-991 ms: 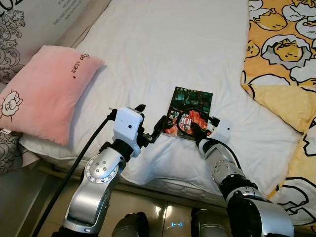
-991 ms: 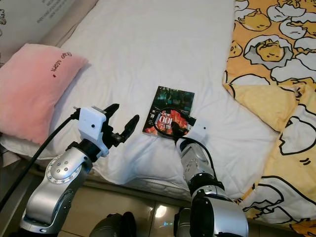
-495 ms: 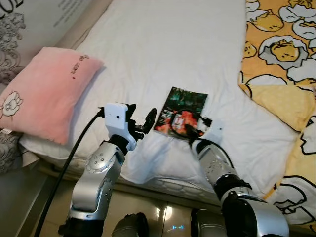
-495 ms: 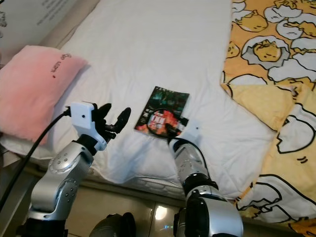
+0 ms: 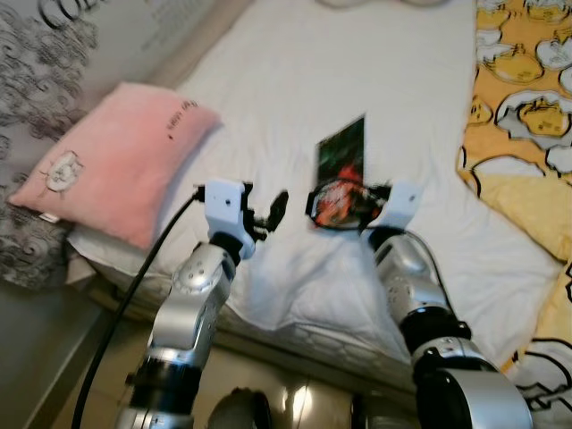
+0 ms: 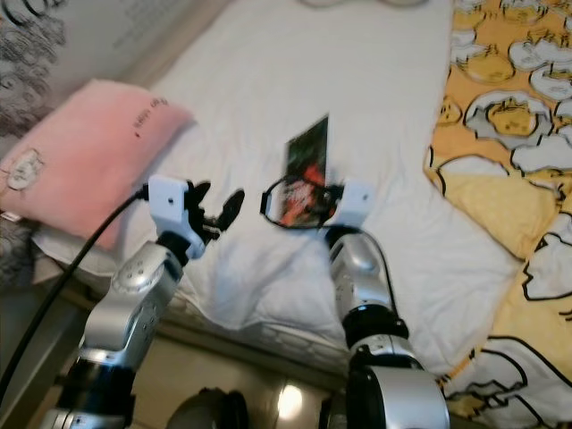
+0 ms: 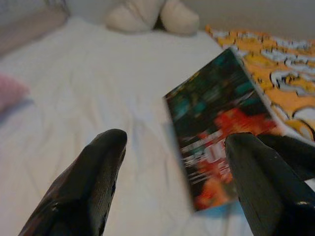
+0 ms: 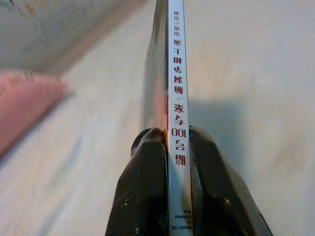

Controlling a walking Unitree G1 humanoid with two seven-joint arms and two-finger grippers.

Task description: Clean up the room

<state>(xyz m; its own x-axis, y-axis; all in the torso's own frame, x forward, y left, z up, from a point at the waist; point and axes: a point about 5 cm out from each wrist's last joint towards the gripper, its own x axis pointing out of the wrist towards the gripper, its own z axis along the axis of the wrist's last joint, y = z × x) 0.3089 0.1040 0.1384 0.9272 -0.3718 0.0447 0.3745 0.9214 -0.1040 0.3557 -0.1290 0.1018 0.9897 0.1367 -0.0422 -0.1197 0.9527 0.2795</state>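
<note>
Above bed, book between right fingers.

Two silver arms w/ white wrist blocks, long black fingers; thick black cable along left arm.

The book has a dark green cover with red and orange (its spine is white with red letters). The pillow is pink, the bed sheet white, the blanket yellow with cartoon figures.
</note>
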